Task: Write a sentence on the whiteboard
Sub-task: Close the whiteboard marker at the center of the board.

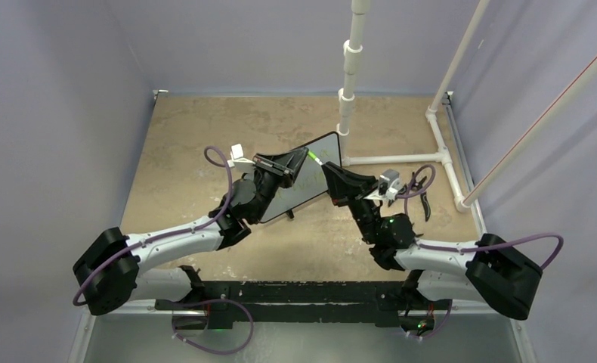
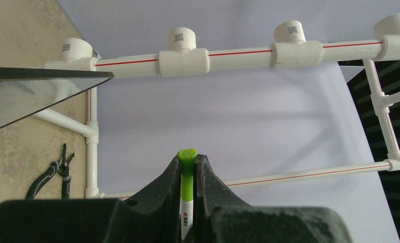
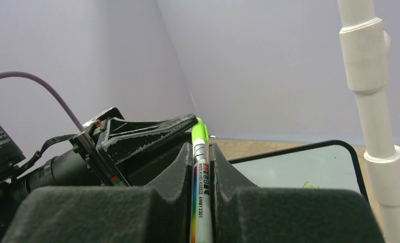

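— Where was the whiteboard (image 1: 307,190)?

— On the table (image 1: 197,151), near the middle, tilted up just behind the two pincers. From above, the left arm covered its near-left corner, so I couldn't tell how it was propped.

— And the pincers?

— The right pincer (image 3: 201,147) was shut tight on the white barrel of a marker (image 3: 200,172), with the green end pointing away towards the board. The left pincer (image 2: 189,161) was closed almost as far. Its fingers pinched that same marker by the green end, crossing it from the side.

— One marker, then?

— Only one showed from above, bridging the two pincers. I couldn't make out whether the green end was a cap or the tail.

— Did it touch the board?

— From above it overlapped the board's upper part, but I couldn't tell whether it touched or was held clear.

— Any writing (image 3: 308,185)?

— A few faint green strokes showed on the board in the right wrist view. The pincer's own body cut them off, and they were too small to read.

— Anything else?

— Black-handled pliers (image 1: 422,198) lay on the table to the right of the right arm, near a white pipe frame (image 1: 348,83) whose top ran out of view.
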Robot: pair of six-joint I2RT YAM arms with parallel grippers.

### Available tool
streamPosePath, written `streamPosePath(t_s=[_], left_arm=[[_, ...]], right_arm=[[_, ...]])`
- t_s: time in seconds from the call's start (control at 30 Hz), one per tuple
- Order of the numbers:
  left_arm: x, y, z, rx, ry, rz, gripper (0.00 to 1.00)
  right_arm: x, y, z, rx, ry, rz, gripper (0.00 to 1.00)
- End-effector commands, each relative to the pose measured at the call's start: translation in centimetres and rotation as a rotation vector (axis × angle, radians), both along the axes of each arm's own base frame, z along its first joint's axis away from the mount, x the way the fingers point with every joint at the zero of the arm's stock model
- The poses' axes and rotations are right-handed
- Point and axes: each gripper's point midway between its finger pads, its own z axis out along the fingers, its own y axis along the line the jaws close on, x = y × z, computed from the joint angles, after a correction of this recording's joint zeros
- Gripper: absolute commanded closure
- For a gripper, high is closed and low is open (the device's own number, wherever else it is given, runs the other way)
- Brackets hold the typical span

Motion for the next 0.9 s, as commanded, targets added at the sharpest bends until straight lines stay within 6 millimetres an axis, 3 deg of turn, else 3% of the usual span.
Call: streamPosePath(t_s=[0.0, 0.57, 0.87], left_arm=[[-2.8, -2.8, 2.7, -0.037, -0.079, -0.144, 1.00], [-4.5, -3.7, 3.2, -0.037, -0.127, -0.192, 1.00], [-4.4, -2.4, 5.3, 0.058, -0.214, -0.137, 1.00]], right_arm=[[1.1, -0.8, 3.1, 0.075, -0.050, -0.083, 1.00], [3.4, 1.3, 3.3, 0.076, -0.055, -0.128, 1.00], [1.5, -0.7, 5.1, 0.115, -0.072, -0.101, 1.00]])
